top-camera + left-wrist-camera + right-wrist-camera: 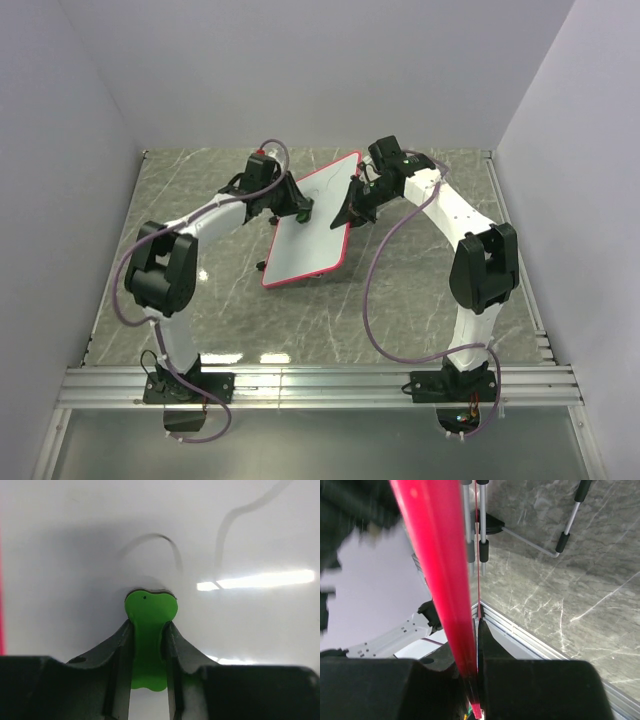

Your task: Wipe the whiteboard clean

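Tally from the room: one desk (420, 290), grey with pale veining; one whiteboard (310, 225), red-rimmed; one green block (150, 607). Arms: two, namely one left arm (165, 270) and one right arm (480, 265); each ends in a single claw, which gives two claws, the left claw (149, 625) and the right claw (474, 650), and each trails one purple cable (375, 290), so two cables in all. Marker strokes (172, 544) countable on the white face close to the block: two, both faint, grey and curved.
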